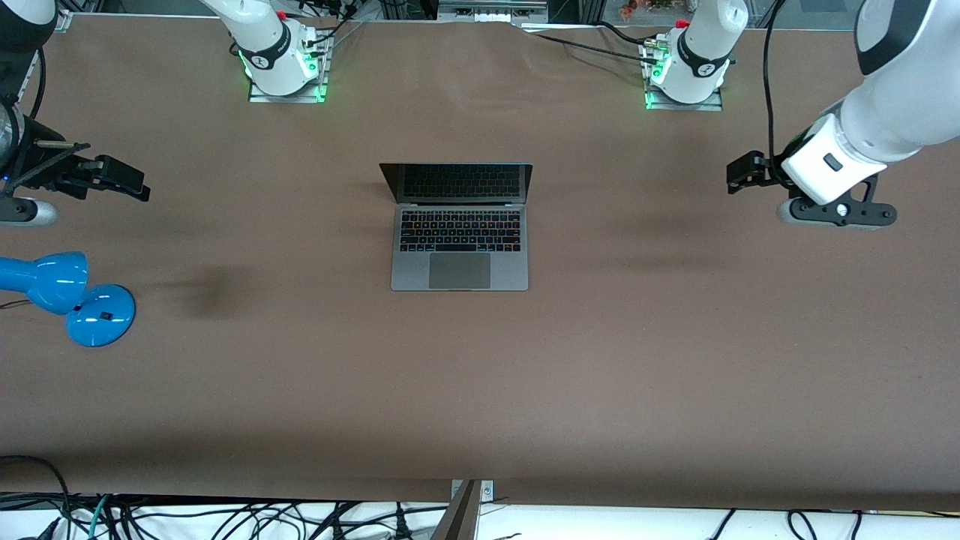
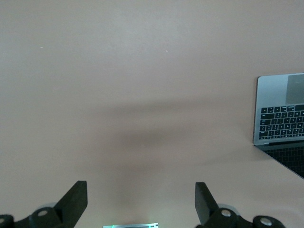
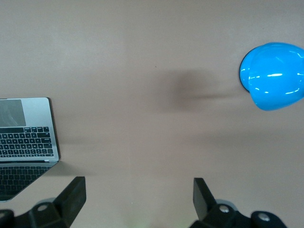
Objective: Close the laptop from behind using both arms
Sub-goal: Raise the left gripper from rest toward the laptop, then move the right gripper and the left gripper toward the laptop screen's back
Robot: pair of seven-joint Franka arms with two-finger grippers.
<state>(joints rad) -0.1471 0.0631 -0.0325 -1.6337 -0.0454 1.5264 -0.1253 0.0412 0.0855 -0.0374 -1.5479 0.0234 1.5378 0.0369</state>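
The laptop (image 1: 459,247) sits open near the middle of the brown surface (image 1: 675,360), somewhat closer to the edge where the arm bases stand than to the camera's edge. Its screen is dark and leans back toward the bases, the black keyboard and large trackpad facing up, the trackpad end nearest the front camera. Nothing touches it.

The left gripper (image 1: 739,174) hangs in the air over bare surface toward the left arm's end, well apart from the laptop. In the left wrist view its two black fingers (image 2: 76,202) stand wide apart with nothing between them, only plain brown surface and a soft shadow below; a corner of the laptop (image 2: 280,114) shows at the side of that view.

The right gripper (image 1: 124,180) hangs over the surface toward the right arm's end, likewise well clear of the laptop. Its fingers (image 3: 73,194) are spread wide too, gripping nothing, and the right wrist view catches the laptop's (image 3: 26,137) keyboard corner at one side and the glossy blue lamp (image 3: 271,76) at the other.

The blue desk lamp (image 1: 71,296) stands on its round base near the edge at the right arm's end, closer to the front camera than the right gripper. Cables (image 1: 225,517) trail along the camera's edge, off the surface.
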